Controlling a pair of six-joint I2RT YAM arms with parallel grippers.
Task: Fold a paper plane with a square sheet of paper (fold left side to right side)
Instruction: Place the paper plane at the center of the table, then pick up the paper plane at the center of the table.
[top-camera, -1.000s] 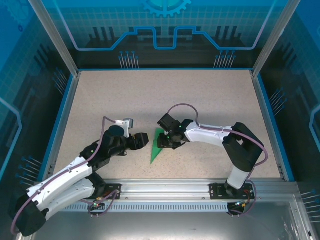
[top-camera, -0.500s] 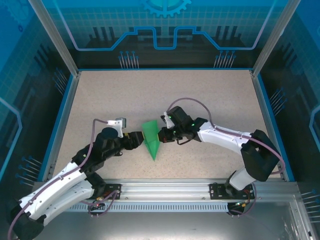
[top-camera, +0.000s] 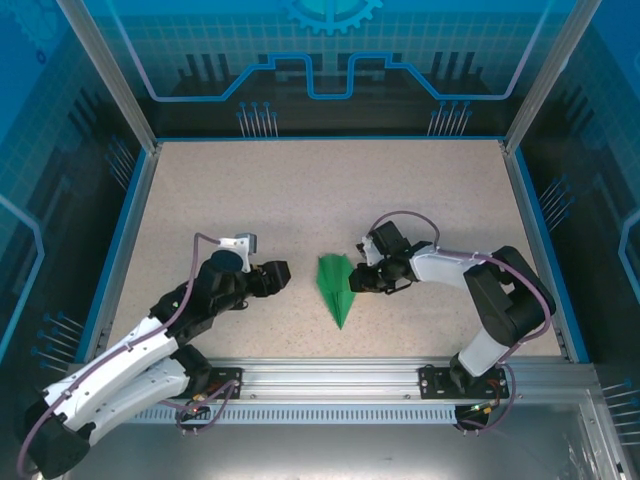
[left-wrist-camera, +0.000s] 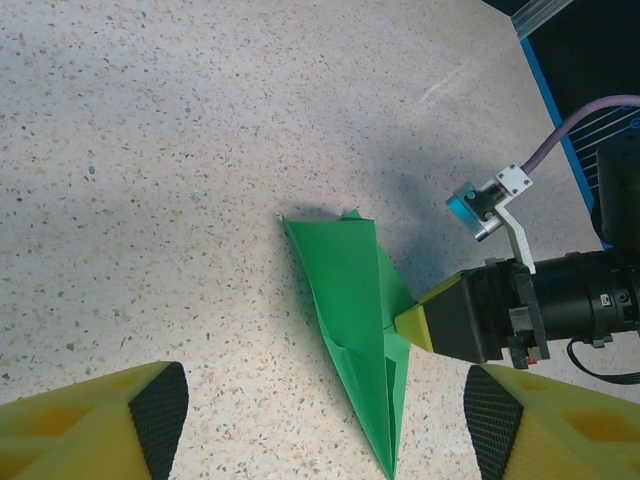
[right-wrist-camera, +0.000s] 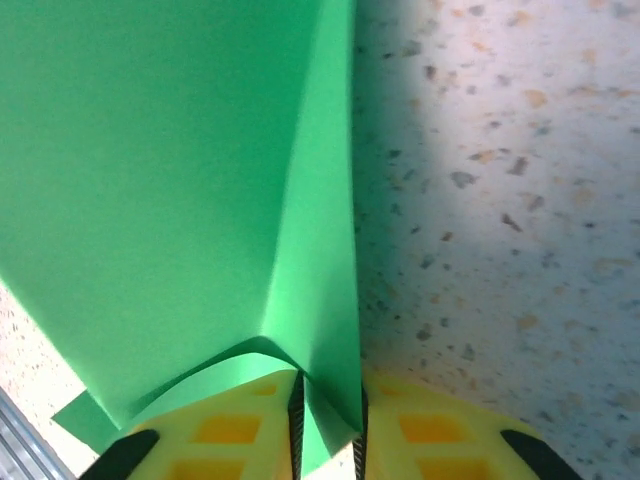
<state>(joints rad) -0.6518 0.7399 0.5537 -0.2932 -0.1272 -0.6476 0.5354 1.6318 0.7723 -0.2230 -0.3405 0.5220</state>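
The square sheet of paper is folded into a narrow, pointed green paper plane (top-camera: 336, 288) that lies flat on the table, tip toward the near edge. My right gripper (top-camera: 356, 283) is at the plane's right edge. In the right wrist view a raised flap of the paper plane (right-wrist-camera: 180, 170) stands in the narrow gap of the right gripper (right-wrist-camera: 328, 415), whose pads are slightly apart. My left gripper (top-camera: 281, 275) hangs open to the left, clear of the paper. In the left wrist view the paper plane (left-wrist-camera: 350, 300) lies ahead of the wide-open left gripper (left-wrist-camera: 327, 415), with the right gripper's tip (left-wrist-camera: 415, 325) touching it.
The speckled tabletop (top-camera: 300, 200) is bounded by a blue rim (top-camera: 132, 230) and an aluminium rail (top-camera: 330, 375) at the near edge. Transparent blue walls stand round the cell. The right arm's elbow (top-camera: 510, 300) sits near the right rim.
The plane now lies further right than half a second ago. The right gripper pulled right and narrowed its opening. The left gripper barely moved.
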